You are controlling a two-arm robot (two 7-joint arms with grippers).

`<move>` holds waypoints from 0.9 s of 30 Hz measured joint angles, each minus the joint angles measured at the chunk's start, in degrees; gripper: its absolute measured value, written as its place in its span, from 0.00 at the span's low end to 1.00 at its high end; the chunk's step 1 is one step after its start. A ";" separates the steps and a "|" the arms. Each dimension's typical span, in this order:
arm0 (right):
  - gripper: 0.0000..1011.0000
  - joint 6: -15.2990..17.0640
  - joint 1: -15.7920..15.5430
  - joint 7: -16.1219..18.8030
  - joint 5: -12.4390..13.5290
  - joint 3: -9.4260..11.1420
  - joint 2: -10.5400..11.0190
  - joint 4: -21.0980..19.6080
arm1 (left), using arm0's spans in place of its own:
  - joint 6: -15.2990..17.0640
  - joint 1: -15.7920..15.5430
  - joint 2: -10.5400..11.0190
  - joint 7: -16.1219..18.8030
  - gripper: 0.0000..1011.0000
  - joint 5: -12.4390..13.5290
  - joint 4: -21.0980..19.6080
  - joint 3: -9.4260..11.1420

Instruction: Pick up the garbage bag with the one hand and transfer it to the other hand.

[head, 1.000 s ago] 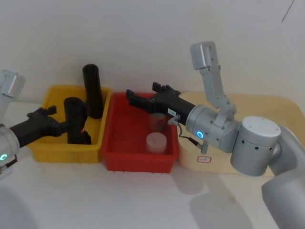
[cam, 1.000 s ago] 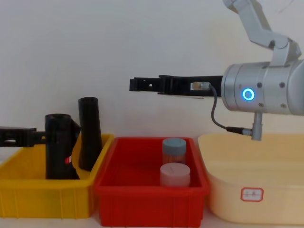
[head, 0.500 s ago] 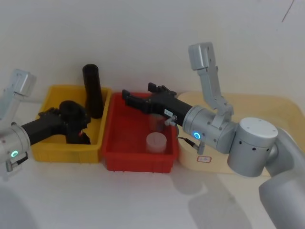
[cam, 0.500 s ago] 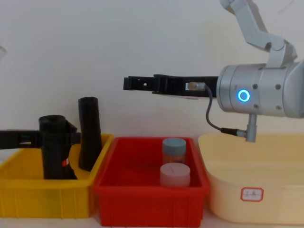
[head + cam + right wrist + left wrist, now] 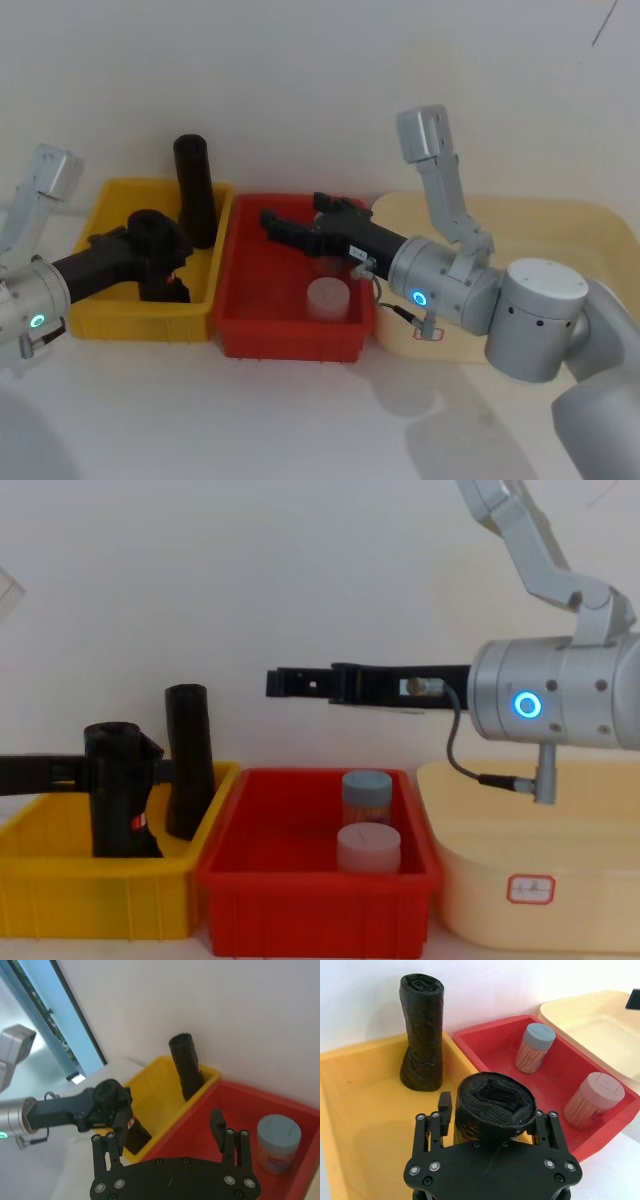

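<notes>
The garbage bag (image 5: 158, 252), a thick black roll with a red mark, stands upright in the yellow bin (image 5: 130, 322). My left gripper (image 5: 150, 238), on the green-ringed arm, is shut on the garbage bag's upper part; in the left wrist view its fingers (image 5: 444, 1108) press both sides of the garbage bag (image 5: 490, 1097). The chest view shows the garbage bag (image 5: 118, 795) with its base down in the yellow bin. My right gripper (image 5: 298, 215), on the blue-ringed arm, hangs open and holds nothing above the red bin (image 5: 290, 345), pointing toward the garbage bag and well apart from it.
A taller, slimmer black roll (image 5: 195, 190) leans at the yellow bin's back corner. Two jars, one pink-lidded (image 5: 327, 297) and one blue-lidded (image 5: 367, 792), stand in the red bin. A cream tub (image 5: 540, 880) sits on the right. A white wall is close behind.
The garbage bag stayed upright in my left gripper's grip. My right gripper shifted slightly left and then dropped a little over the red bin.
</notes>
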 joint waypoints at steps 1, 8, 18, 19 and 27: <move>0.99 0.17 0.00 0.00 0.00 -0.05 0.13 -0.02 | -0.01 -0.02 -0.01 -0.01 0.78 0.00 0.02 0.02; 0.99 2.37 0.22 0.06 -0.39 -1.03 2.08 0.15 | -0.04 -0.17 -0.07 -0.04 0.62 -0.03 0.20 0.15; 0.99 5.32 1.13 0.99 -1.70 -3.19 4.57 3.48 | -0.08 -0.30 -0.12 -0.10 0.51 -0.08 0.33 0.28; 0.99 5.55 1.26 1.18 -1.80 -3.45 4.70 3.91 | -0.08 -0.31 -0.13 -0.10 0.51 -0.08 0.35 0.29; 0.99 6.41 1.87 1.83 -2.28 -4.41 5.00 5.47 | -0.08 -0.34 -0.16 -0.11 0.46 -0.08 0.39 0.34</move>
